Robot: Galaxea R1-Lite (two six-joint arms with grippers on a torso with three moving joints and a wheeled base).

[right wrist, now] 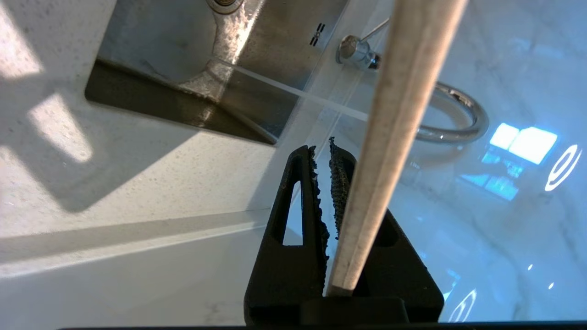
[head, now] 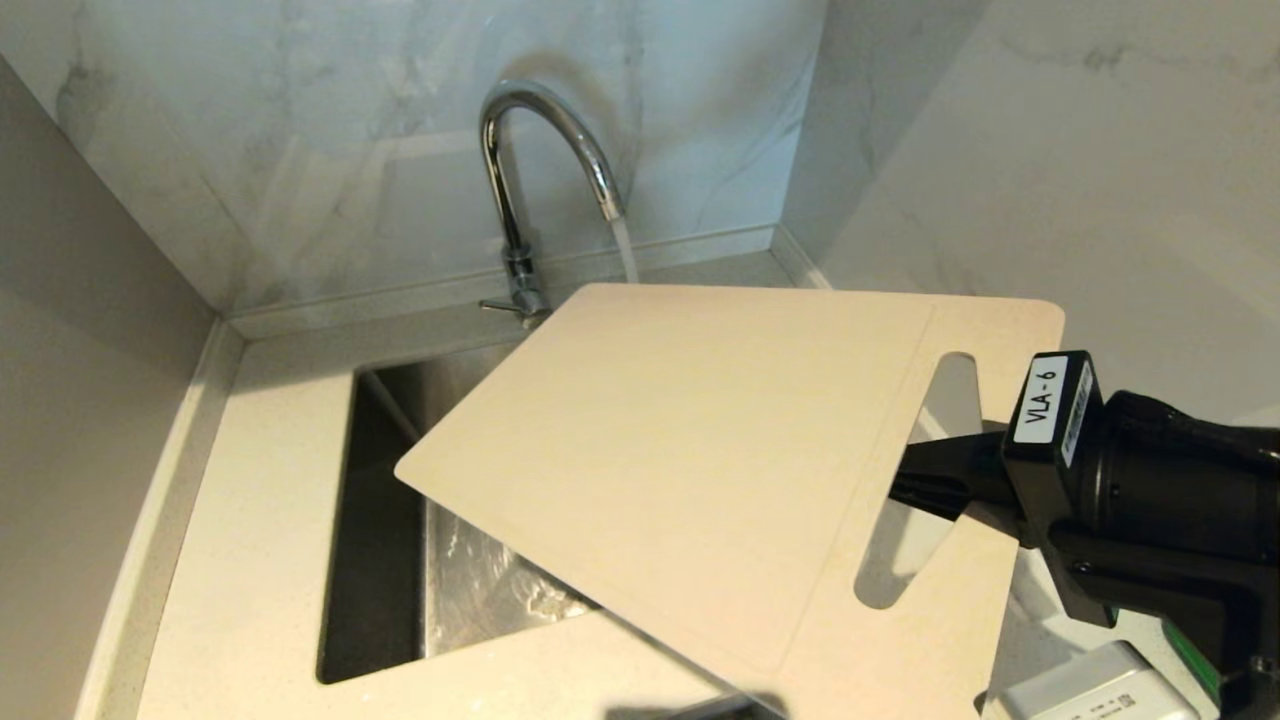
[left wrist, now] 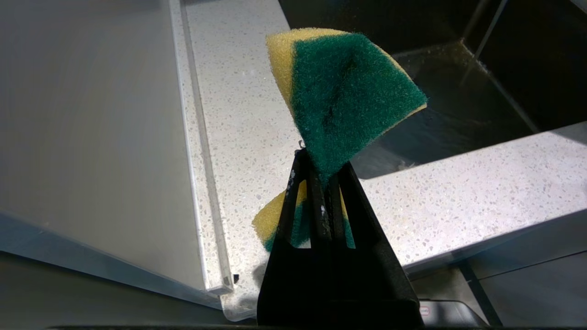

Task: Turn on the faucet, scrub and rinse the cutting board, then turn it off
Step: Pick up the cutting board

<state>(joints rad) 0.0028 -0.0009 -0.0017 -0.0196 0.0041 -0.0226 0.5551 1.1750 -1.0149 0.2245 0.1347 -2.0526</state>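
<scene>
Board: my right gripper (head: 915, 480) is clamped on the cutting board (head: 690, 450) at its handle slot, holding it tilted over the sink (head: 385, 560).
Water: the faucet (head: 520, 170) runs, its stream falling behind the board's far edge.
Sponge: my left gripper (left wrist: 321, 183) pinches the sponge (left wrist: 348, 91), squashed.
Handling: I judge the board thin, stiff, light, and slippery wet; I'd keep hold at the slot end.
</scene>
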